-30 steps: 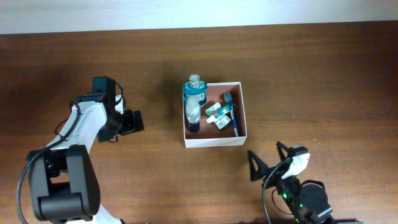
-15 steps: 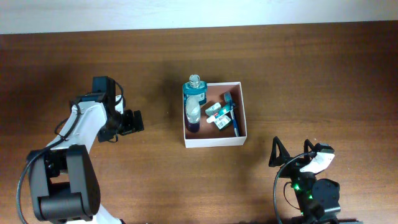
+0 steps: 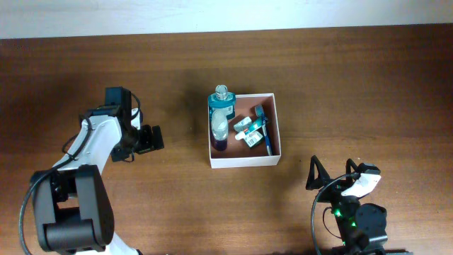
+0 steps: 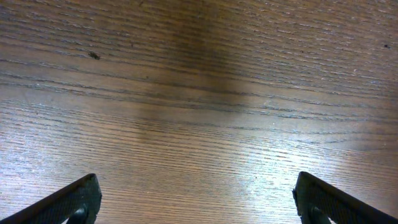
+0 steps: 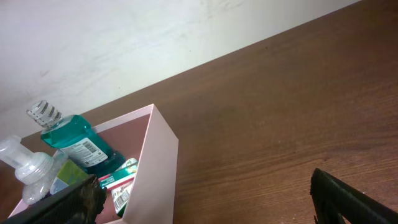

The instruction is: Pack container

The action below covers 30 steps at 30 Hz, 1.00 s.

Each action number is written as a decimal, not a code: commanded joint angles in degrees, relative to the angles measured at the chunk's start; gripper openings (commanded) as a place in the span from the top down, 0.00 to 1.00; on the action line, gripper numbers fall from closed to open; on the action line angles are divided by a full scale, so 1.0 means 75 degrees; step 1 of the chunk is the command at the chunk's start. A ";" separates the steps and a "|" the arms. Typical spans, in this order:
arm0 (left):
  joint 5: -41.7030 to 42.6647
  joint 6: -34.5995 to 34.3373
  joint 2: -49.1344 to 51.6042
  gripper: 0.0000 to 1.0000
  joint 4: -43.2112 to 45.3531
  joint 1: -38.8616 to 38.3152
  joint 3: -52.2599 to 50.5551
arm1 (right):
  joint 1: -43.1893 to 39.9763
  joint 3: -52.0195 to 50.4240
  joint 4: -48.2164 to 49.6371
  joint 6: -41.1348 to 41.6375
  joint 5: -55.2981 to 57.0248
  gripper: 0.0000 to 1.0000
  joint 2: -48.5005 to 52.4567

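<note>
Overhead view of a brown wooden table (image 3: 354,85) with my two arms at its lower edge.

Nearest, at the lower right of the frame, my right pincer (image 3: 336,173) hangs with its jaws spread wide and nothing between them. In its own wrist view the two dark fingertips sit at the bottom corners.

At the left of the frame, my left pincer (image 3: 148,139) is also wide and empty. It hovers over bare wood and points almost straight down.

Further in, at the centre of the overhead frame, sits the container (image 3: 244,162). It is well apart from both pincers. From the right wrist it fills the lower left, with one thin pale wall (image 5: 155,168) edge-on to me.

Inside, against its left wall, lies a clear bottle (image 3: 220,127). A teal bottle (image 3: 221,106) rests at the upper left corner, its cap poking past the rim. Small packets (image 3: 248,131) lie to the right of them.

Farthest, a pale wall (image 5: 124,37) runs behind the table.

I judge the box to be light card, likely to flex or crease if I squeeze it hard. The bottles load its left side, so it may tip that way if lifted. I would pinch a wall close to a corner, where it looks stiffest. Otherwise I would nudge it low along a side. The bottles look smooth and possibly slippery.
</note>
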 commanded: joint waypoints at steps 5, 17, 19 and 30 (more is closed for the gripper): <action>0.0026 0.0015 -0.0181 0.01 -0.0003 0.0032 -0.0023 | -0.0055 -0.0070 0.0026 -0.0020 0.0067 0.02 -0.0087; 0.0029 0.0015 -0.3722 0.01 -0.0003 0.0029 -0.0023 | -0.0055 -0.0070 0.0026 -0.0020 0.0067 0.02 -0.0087; 0.0029 0.0015 -0.4549 0.01 -0.0003 0.0029 -0.0023 | -0.0055 -0.0070 0.0026 -0.0020 0.0067 0.02 -0.0087; 0.0029 0.0017 -0.8358 0.01 -0.0009 0.0029 -0.0023 | -0.0055 -0.0070 0.0026 -0.0020 0.0064 0.02 -0.0087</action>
